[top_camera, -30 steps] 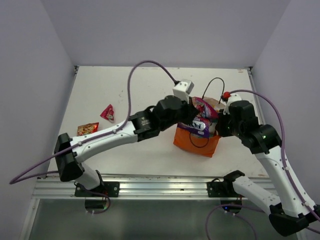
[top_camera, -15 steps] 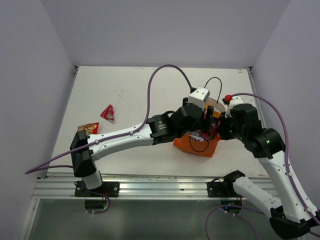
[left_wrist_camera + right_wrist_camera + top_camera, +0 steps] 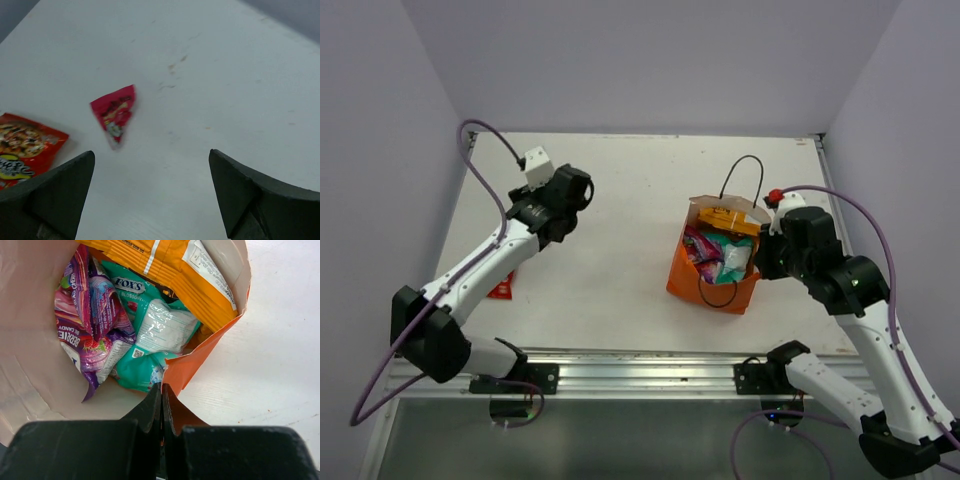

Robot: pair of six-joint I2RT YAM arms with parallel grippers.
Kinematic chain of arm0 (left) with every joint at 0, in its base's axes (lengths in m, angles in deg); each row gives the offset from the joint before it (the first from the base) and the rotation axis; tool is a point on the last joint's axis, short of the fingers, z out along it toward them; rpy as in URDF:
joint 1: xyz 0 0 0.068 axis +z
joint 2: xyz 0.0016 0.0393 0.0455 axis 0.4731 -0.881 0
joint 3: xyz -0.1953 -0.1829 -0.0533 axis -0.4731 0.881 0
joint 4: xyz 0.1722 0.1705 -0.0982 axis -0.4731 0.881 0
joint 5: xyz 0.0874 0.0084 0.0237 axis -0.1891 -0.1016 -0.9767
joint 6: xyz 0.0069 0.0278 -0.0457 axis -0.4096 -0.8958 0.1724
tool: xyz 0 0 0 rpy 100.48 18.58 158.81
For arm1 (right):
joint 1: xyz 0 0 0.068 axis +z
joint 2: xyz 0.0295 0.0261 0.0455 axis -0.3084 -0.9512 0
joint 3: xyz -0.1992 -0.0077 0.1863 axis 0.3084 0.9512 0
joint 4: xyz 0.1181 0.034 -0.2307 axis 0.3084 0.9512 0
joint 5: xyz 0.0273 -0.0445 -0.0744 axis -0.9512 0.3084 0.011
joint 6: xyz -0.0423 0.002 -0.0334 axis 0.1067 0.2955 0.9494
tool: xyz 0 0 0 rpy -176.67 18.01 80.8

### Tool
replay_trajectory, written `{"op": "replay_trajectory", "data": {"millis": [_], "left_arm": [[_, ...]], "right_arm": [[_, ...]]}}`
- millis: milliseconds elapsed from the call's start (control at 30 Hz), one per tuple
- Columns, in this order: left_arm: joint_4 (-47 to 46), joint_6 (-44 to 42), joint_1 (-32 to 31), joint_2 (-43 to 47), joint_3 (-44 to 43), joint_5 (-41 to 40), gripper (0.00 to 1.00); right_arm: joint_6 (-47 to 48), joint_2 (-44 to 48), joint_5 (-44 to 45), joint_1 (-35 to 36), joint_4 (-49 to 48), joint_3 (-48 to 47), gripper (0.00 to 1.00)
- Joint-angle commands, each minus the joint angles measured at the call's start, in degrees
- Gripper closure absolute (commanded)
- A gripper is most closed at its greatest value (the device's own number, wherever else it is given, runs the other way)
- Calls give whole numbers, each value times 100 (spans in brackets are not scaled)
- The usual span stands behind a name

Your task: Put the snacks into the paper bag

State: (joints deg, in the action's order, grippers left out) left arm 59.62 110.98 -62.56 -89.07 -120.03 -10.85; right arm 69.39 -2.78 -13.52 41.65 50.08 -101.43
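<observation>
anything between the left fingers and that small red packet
Nothing visible does. The small red packet lies alone on the table, just ahead of the open left gripper. The orange-red packet sits off to its side, not touching it.

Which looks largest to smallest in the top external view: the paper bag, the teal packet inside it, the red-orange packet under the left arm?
1. paper bag, clearly largest.
2 and 3. teal packet and red-orange packet: unsure, since both are partly hidden, one by other packets, one by the left arm.
</observation>
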Motion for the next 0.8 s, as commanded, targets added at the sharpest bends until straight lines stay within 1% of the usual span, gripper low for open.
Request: {"op": "replay_trajectory", "data": {"millis": [0,67,133,167,200,267,333,467,533,700,767], "left_arm": [[342,358,812,-255,905,502,0],[27,288,1215,-281,1194,643,0],[-334,113,1384,-325,1353,793,0],[-815,-210,1541,-395,1493,915,0],[-976,-326,1595,-448,1521,1056,0],[-1222,-546,1674,-658,1469,1066,0],[-1364,-687,1718,-817,1381,1066,0],[-1732,-1117,1973,-1439,1205,1372,0],[-1803,-1197,2105,-1774,1091,1417,0],[-2041,-1347,2342,-2232,932,1707,0],[-2120,-1461,2422,-2451,792,1786,3]], "right_arm": [[122,-42,-214,14,-110,-52,100],[122,-50,-240,22,-110,-60,100],[131,-50,-258,22,-118,-52,100],[131,-59,-249,22,-118,-52,100],[139,-68,-275,14,-127,-52,100],[148,-103,-284,22,-127,-43,100],[140,-103,-293,22,-127,-43,100],[148,-129,-302,14,-118,-43,100],[148,-156,-302,22,-118,-43,100],[140,-217,-232,22,-83,-60,100],[140,-252,-205,22,-83,-60,100]]}}
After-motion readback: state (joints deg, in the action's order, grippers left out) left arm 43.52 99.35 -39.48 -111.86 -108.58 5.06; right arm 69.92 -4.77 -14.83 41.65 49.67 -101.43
